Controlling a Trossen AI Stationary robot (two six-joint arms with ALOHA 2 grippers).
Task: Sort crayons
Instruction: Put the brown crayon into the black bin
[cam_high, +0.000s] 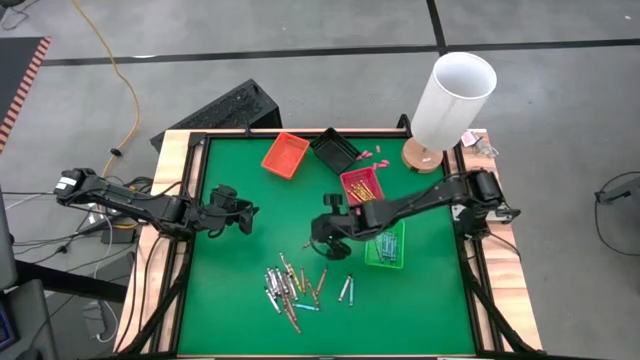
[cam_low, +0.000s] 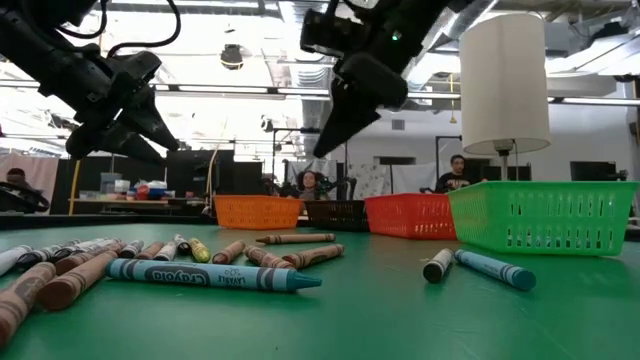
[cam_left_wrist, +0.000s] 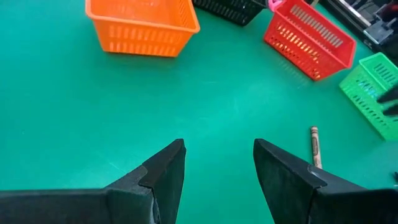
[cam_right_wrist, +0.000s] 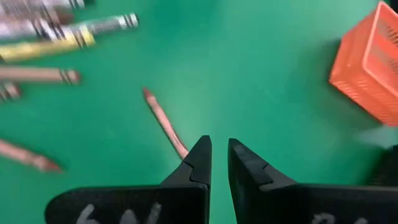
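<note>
Your right gripper hangs above the green tabletop, between the trays and the crayons, with its fingers nearly together, only a thin gap between the tips, and nothing between them. Its wrist view looks down on a lone brown-red crayon lying on the felt just beyond the fingertips, apart from them. Your left gripper is held over the left part of the tabletop, raised clear of the surface, its fingers spread well apart and holding nothing. Most of the crayons lie in a loose heap toward the near edge, roughly midway between your two arms, with a couple of stray ones a little to the right of the heap. In the low view a blue crayon lies on its side in front of that heap. The green tray sits beside your right arm and already has blue crayons in it; the red tray behind it holds yellow-orange ones. The orange tray and the black tray stand at the far side.
</note>
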